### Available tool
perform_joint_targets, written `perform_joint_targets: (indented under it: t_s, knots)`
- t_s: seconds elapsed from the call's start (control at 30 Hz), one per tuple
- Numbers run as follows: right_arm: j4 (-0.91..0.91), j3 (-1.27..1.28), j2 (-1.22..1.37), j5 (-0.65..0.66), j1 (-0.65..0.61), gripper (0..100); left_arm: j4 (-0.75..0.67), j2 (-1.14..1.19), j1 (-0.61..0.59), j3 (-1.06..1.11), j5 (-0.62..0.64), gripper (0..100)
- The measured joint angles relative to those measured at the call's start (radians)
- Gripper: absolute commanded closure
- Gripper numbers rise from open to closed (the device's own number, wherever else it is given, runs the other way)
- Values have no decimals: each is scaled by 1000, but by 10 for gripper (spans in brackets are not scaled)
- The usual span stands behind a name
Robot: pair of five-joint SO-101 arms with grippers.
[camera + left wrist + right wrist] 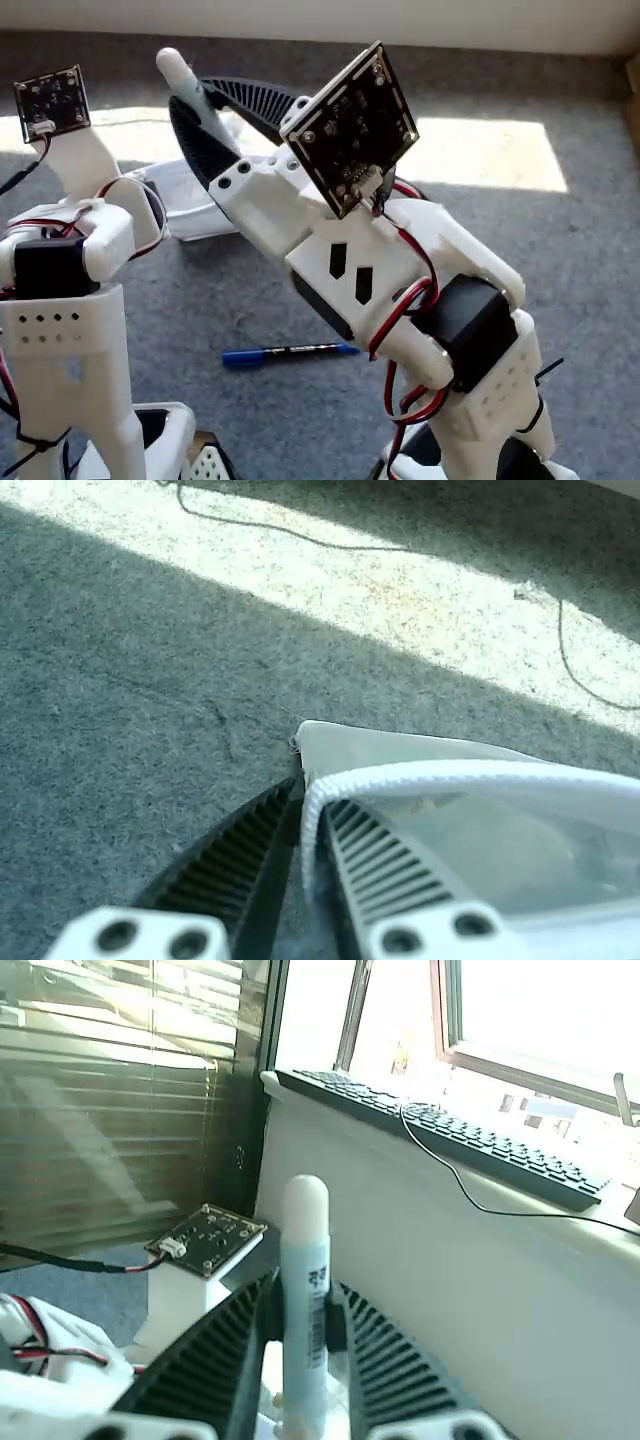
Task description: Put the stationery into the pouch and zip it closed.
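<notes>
High: right gripper (pixel 215 110) is raised and clamped on a white stick (pixel 183 78). The stick's axis tilts up, tip away from the pouch (pixel 190 208), which hangs below it, toward the left arm. A blue pen (pixel 290 352) lies crosswise on the carpet (pixel 560 260), nearer the right arm's base.
Left wrist: left gripper (pixel 300 790) pinches the pouch (pixel 480 820) at its corded rim.
Right wrist: the stick (pixel 305 1250) sits lengthwise in the right gripper (pixel 300 1310). Its label print is unreadable.
</notes>
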Motion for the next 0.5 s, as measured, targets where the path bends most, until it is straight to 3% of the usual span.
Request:
perform_joint_targets:
  t_s: [0.27,0.5]
  knots:
    - [-358,267,0,0,-6,994,0,0,0,2,-2,992]
    - [-508,453,0,0,2,994,0,-11,0,20,-2,992]
